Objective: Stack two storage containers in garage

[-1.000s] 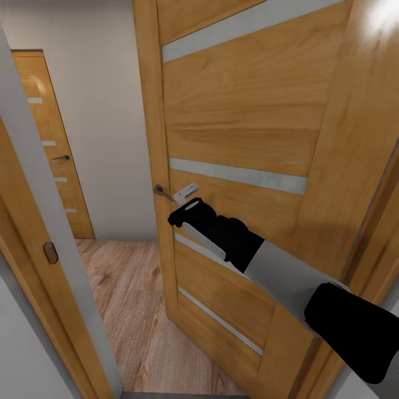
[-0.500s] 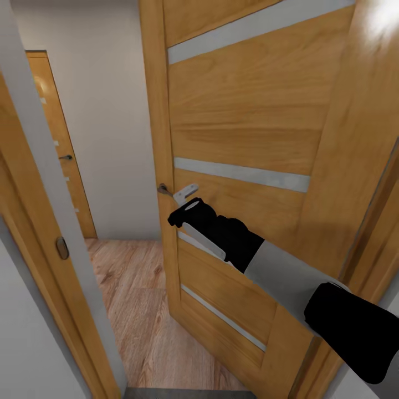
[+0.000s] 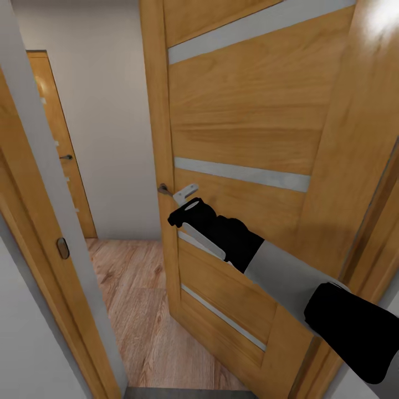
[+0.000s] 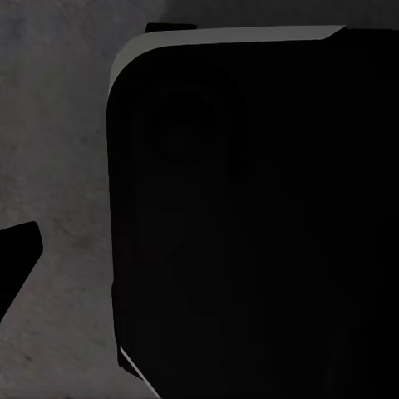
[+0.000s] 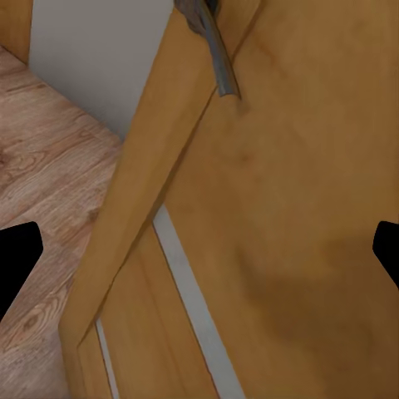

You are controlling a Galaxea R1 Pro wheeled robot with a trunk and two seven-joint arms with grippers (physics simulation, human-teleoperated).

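The two storage containers are out of view. My right gripper (image 3: 185, 200) is held in front of a wooden slatted door (image 3: 249, 127), just below its metal handle (image 3: 164, 190). In the right wrist view, that gripper (image 5: 199, 258) is open, its black fingertips (image 5: 17, 258) spread wide with nothing between them, and the handle (image 5: 212, 50) sits a little ahead. The left wrist view looks at dark grey concrete floor (image 4: 58, 166) and the robot's black body (image 4: 249, 216). One left fingertip (image 4: 15, 259) stands far out at the edge.
The door stands partly open. Beyond it runs a light wood plank floor (image 3: 138, 288) to a white wall and a second wooden door (image 3: 55, 138). A door frame (image 3: 50, 183) with a strike plate bounds the gap on the left. The passage is narrow.
The whole view shifted slightly early on, so frame and door sit a bit further right. Since half a second ago nothing has moved. My right arm holds the same pose.
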